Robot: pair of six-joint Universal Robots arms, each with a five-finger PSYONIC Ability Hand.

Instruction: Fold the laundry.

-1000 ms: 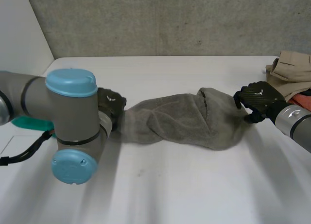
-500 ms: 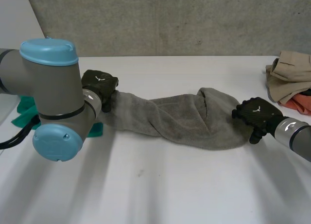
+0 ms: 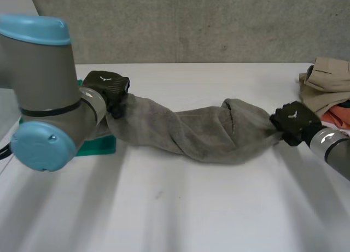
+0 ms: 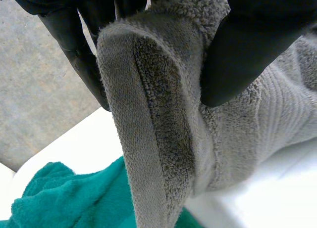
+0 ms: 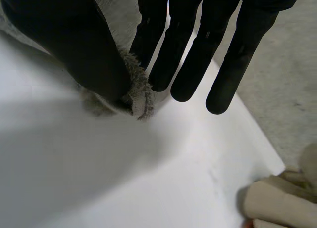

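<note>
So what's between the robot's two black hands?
A twisted grey terry towel stretches from the left hand to the right hand, seen in the head view.

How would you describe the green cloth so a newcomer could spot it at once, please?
On the white table, follow the grey towel to the end pinched by the left hand. Beside that end lies the green cloth, the only green thing there.

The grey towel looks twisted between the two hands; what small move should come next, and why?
Probably pull the left hand and right hand slightly apart: each pinches an end of the grey towel, which lies bunched and twisted, not flat enough to fold.
</note>
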